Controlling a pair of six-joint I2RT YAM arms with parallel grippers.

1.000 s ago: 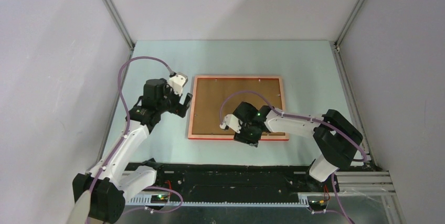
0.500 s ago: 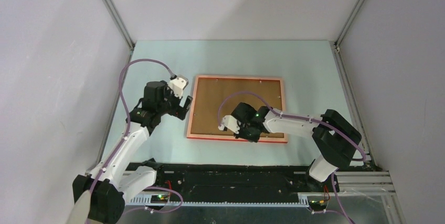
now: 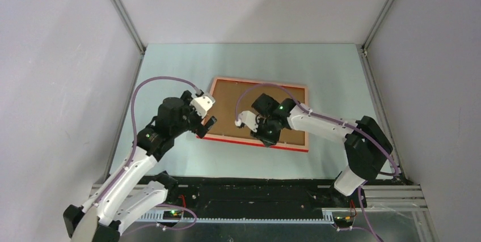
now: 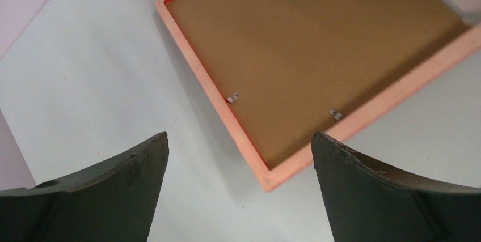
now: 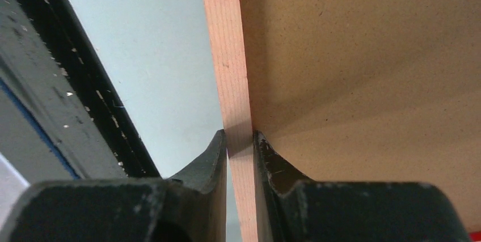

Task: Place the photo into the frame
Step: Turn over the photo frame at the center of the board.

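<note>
Table [image 3: 255, 60] of pale green carried the frame [image 3: 255, 143] near its middle, back side up, with the brown backing board [image 3: 227, 106] set in it and its near edge tilted up to show the red front. The right claw [image 5: 239, 157] was clamped narrow on that pale wood edge, while the left claw [image 4: 238, 140] hung spread wide over the frame's near left corner, holding nothing. Two small metal clips [image 4: 231, 98] sat along the board's edge.

White arms [image 3: 317, 127], black joints [image 3: 170, 111], purple cables [image 3: 133, 106]
</note>
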